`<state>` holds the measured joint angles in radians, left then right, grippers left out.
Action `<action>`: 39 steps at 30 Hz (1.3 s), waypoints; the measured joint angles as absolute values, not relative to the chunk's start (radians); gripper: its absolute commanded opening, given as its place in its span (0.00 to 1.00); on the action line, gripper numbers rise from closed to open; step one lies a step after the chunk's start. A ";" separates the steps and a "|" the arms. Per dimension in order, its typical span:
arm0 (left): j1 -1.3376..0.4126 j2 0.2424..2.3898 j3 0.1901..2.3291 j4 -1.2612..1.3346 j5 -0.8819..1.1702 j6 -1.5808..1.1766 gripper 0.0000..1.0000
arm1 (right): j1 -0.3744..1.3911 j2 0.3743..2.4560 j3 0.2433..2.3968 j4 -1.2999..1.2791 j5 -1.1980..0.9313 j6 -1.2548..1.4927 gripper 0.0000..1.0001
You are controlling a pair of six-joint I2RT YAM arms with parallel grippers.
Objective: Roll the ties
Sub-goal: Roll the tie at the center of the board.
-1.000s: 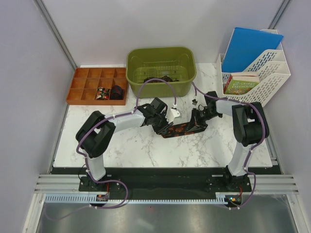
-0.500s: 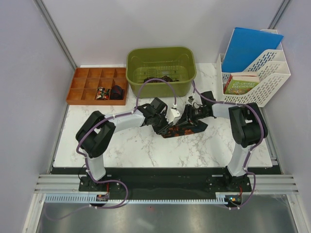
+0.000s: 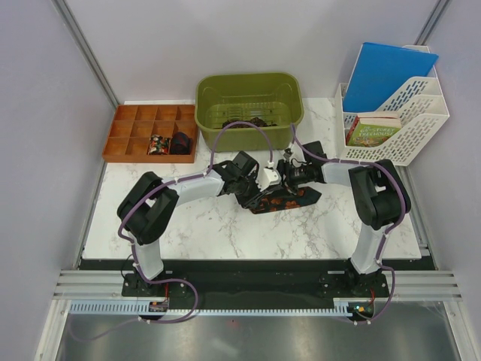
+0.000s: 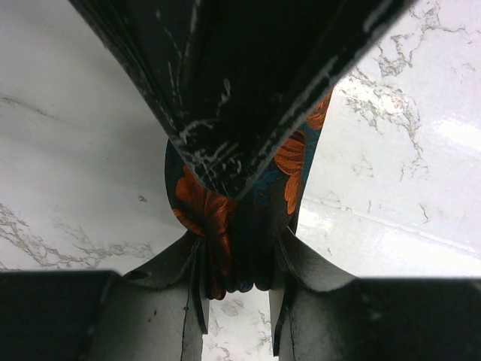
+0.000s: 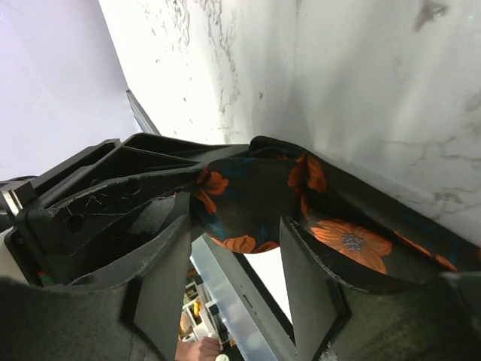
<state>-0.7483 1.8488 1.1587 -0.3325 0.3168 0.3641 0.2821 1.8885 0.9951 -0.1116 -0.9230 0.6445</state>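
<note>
One of the ties lies on the marble between the arms, dark with orange flowers, its left end wound into a coil. My left gripper is shut on that coil, the fabric layers pinched between its fingers. My right gripper is open right beside it, its fingers standing either side of the coil without pressing it; the tie's flat tail runs off to the right. From above, the left gripper and right gripper nearly touch. Two small coils sit in the orange tray.
A green bin with dark ties inside stands just behind the grippers. The orange compartment tray is at the back left. A white file rack with a blue folder and a book is at the back right.
My right gripper has slid left along the tie to meet the left gripper and has opened. The left gripper keeps its hold on the coil and has not moved.
</note>
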 measured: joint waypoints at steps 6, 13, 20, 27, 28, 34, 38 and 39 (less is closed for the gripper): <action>-0.748 1.849 1.159 -0.332 0.316 0.364 0.02 | 0.307 1.889 0.991 -0.116 -0.925 0.630 0.53; -0.748 1.849 1.159 -0.333 0.316 0.364 0.02 | 0.310 1.889 0.967 -0.136 -0.930 0.606 0.24; -0.748 1.849 1.159 -0.334 0.316 0.364 0.08 | 0.309 1.896 0.968 -0.141 -0.938 0.574 0.00; -0.749 1.847 1.158 -0.331 0.324 0.364 0.34 | 0.298 1.909 0.981 -0.174 -0.954 0.527 0.00; -0.751 1.847 1.156 -0.329 0.329 0.364 0.36 | 0.296 1.911 0.982 -0.180 -0.958 0.520 0.00; -0.760 1.839 1.149 -0.313 0.365 0.377 0.47 | 0.272 1.927 0.983 -0.238 -0.989 0.463 0.00; -0.759 1.818 1.147 -0.303 0.404 0.386 0.57 | 0.249 1.935 0.982 -0.275 -0.990 0.422 0.00; -0.759 1.812 1.147 -0.302 0.410 0.387 0.58 | 0.244 1.937 0.981 -0.281 -0.987 0.413 0.00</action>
